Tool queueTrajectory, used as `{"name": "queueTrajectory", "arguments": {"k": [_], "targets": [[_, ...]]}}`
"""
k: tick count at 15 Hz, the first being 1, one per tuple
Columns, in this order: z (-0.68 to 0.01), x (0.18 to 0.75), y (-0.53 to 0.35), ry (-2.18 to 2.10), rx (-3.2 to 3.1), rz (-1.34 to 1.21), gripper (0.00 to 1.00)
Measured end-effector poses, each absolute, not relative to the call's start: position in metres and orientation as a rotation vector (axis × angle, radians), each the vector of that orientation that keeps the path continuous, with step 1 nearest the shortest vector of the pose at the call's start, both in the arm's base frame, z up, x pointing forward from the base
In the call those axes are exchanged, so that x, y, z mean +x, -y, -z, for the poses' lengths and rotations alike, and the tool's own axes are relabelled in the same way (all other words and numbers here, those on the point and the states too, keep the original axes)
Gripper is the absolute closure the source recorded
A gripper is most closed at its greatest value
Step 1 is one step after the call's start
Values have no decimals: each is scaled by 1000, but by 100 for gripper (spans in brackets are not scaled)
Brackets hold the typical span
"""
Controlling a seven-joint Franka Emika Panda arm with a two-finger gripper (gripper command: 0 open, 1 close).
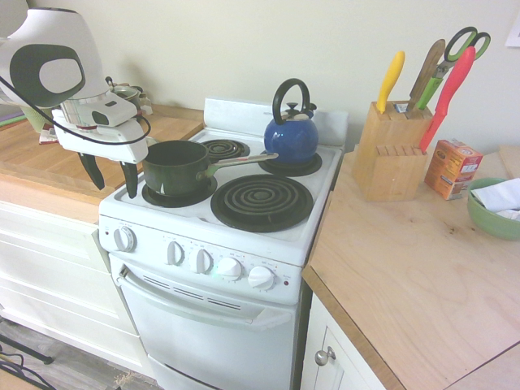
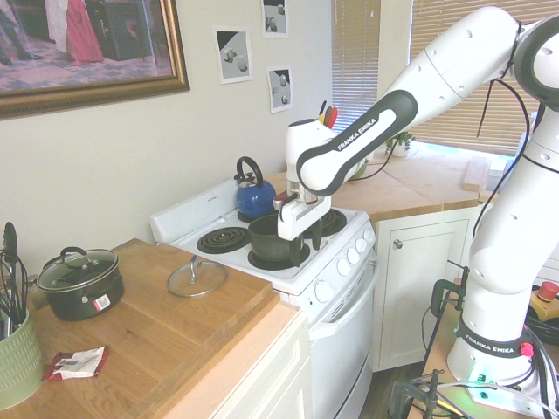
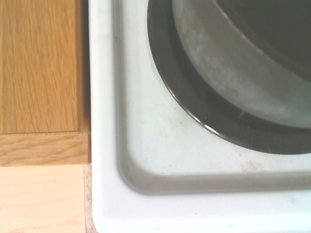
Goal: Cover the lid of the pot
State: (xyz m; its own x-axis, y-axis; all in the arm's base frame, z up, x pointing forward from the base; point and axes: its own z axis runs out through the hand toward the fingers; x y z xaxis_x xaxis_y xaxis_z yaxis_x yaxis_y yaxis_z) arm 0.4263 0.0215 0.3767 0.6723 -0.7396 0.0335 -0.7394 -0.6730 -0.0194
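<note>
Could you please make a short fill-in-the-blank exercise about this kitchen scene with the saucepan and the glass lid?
1. The green saucepan stands on a front ____ of the stove.
2. The glass lid lies flat on the wooden ____.
3. The kettle behind the saucepan is ____ in colour.
4. The gripper hangs beside the saucepan with its jaws ____.

Missing words: burner; counter; blue; open

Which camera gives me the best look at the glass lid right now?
The second exterior view: the lid lies flat on the wooden counter beside the stove, whole and unobstructed, knob up. The first exterior view does not show it; the arm blocks that stretch of counter. The wrist view shows only a stove corner, part of the pot and some wooden counter.
</note>
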Motion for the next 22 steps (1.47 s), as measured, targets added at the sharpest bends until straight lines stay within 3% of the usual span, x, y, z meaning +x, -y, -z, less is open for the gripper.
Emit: {"name": "queueTrajectory", "arguments": {"k": [11,22], "targets": [[-435,470,-116,-1356,-2765,224,0],[-419,615,-182,-1822,-2398,211,0]]}}
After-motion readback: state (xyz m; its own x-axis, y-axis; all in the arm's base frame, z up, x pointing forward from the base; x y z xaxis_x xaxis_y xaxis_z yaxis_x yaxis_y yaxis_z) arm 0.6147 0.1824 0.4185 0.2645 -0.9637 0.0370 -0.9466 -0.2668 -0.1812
